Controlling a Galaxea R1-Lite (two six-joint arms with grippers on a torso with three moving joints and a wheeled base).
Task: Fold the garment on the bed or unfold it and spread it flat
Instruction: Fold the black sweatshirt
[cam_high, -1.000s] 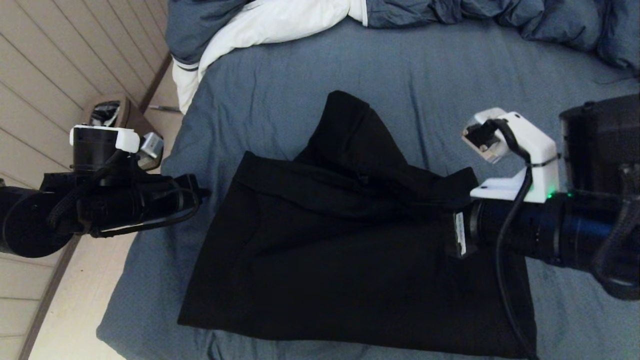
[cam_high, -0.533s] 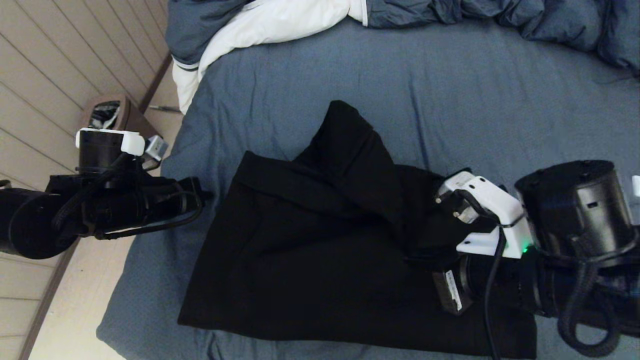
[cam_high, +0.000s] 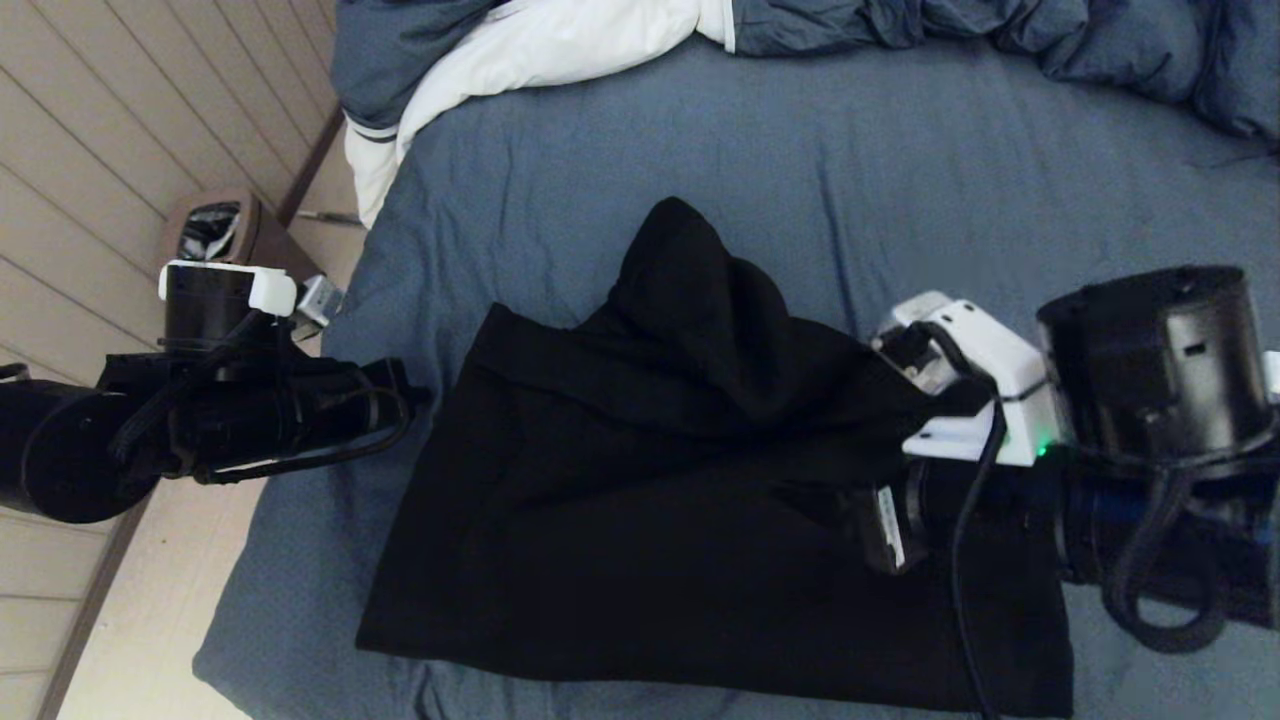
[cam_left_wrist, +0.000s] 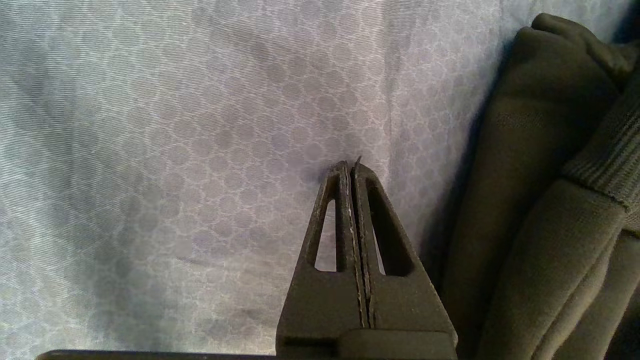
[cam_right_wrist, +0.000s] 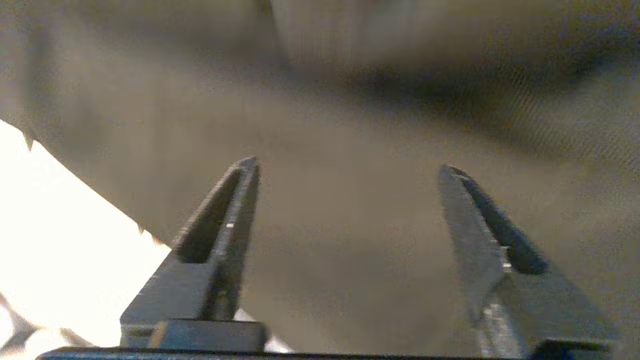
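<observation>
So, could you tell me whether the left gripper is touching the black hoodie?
Apart. In the left wrist view the left gripper, fingers shut together, sits over bare blue-grey sheet, with a strip of sheet visible between it and the black hoodie beside it.

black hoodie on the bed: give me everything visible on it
The garment is a black, matte, soft knit piece lying partly folded on the bed near its left edge, layers overlapping, a rumpled peak bunched toward the far side. A ribbed cuff or hem shows in the left wrist view. The right end effector, open, is over its right part; the left end effector, shut, is beside it over bare sheet.
</observation>
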